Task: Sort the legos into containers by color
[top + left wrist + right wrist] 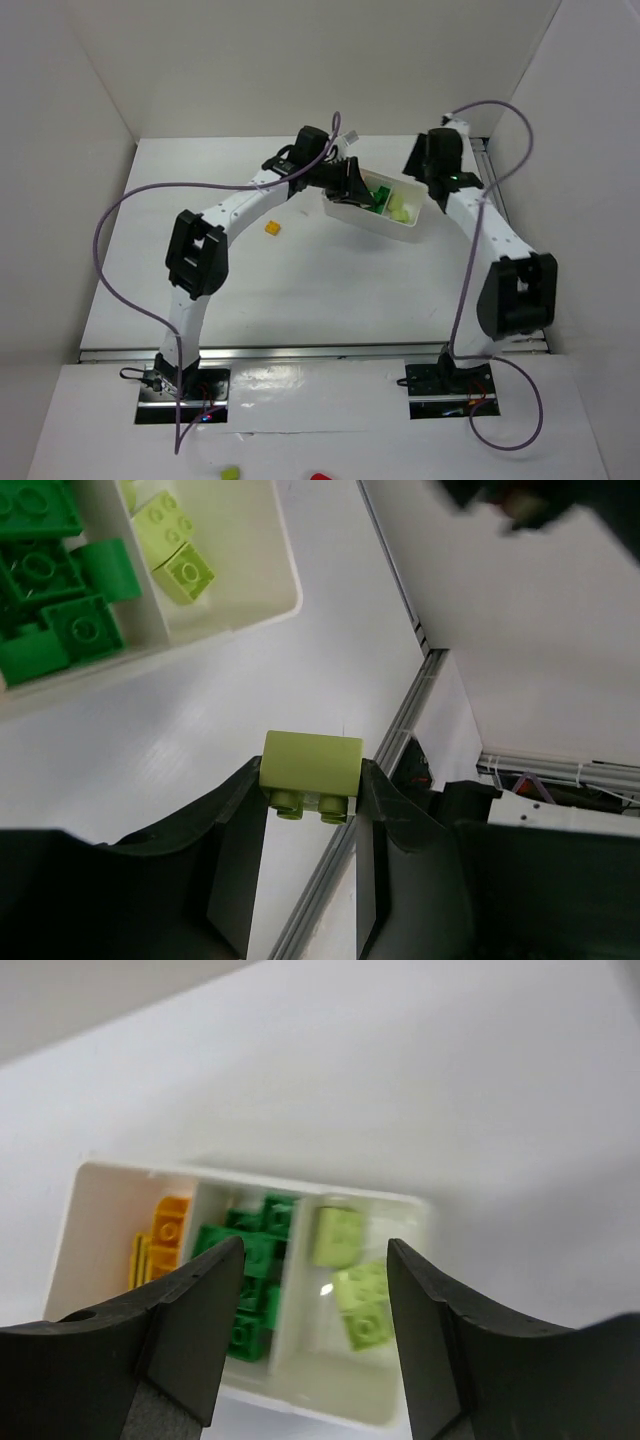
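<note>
We hold a pale yellow-green brick (311, 760) by its smooth side walls in the left gripper (312, 780), just beside the tray (235, 630). It looks light, rigid and slick. The right gripper (315, 1250) hangs above the tray, jaws wide and empty. An orange brick (272, 228) lies near the tray.

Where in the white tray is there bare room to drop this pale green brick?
Pale green compartment: bare floor beside its three pale green bricks, along the divider. Orange compartment: bare along its outer wall, orange bricks against the divider. The middle is crowded with dark green bricks.
</note>
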Available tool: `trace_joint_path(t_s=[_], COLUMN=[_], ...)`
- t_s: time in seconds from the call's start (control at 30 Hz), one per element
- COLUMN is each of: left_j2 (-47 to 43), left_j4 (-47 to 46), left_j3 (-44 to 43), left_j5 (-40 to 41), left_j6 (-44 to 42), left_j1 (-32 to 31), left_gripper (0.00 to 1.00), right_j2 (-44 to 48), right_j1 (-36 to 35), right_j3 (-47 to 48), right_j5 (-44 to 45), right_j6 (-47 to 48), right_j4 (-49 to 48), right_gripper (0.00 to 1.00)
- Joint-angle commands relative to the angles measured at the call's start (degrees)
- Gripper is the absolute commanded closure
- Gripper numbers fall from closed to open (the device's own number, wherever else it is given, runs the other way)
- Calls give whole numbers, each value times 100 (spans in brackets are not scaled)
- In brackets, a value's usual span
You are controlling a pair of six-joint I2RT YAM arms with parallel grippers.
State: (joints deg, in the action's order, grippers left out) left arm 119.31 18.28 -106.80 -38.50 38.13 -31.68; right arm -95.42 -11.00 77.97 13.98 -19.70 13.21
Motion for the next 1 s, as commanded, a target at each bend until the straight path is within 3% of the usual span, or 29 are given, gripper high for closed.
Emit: trace_joint_path(t_s=[0.0,0.13,0.3,0.47,0.6,0.63,0.67,0.73,0.8,0.83,0.97], left_j2=[575,1418,2482,2992,3274,3274,3274,3327,3275,3274,2889], left_j4=[-35,-88,-666,-1818,-1959,-2030,-2083,-2083,-2135,-2136,-2083], left_j3=[-752,-1998,-3090,-3224,-3655,-3602,-3602,-3602,-3602,-3602,-3453], left_j5=[-70,-9,-148,-132,299,369,370,370,370,370,238], left_j6=[194,449,1037,1863,1865,1865,1917,1918,1918,1918,1778], left_j1=[-198,-382,-383,-444,-550,-550,-550,-550,-550,-550,-550], left_gripper=[100,100,100,97,73,50,37,26,5,0,0], right_j2=[1207,2463,3151,3433,3381,3381,3320,3266,3266,3266,3266], right_j1=[572,871,924,925,925,925,925,925,925,925,977], right_j3=[-641,-1108,-1171,-1171,-1057,-1056,-978,-924,-924,-924,-1047], right_j5=[623,624,624,624,501,440,387,317,264,263,202], right_j6=[-209,-482,-587,-535,-420,-420,-359,-359,-298,-297,-297], right_j4=[119,594,1350,1684,1685,1685,1685,1685,1623,1571,1570], right_gripper=[34,31,30,30,30,30,30,30,30,30,30])
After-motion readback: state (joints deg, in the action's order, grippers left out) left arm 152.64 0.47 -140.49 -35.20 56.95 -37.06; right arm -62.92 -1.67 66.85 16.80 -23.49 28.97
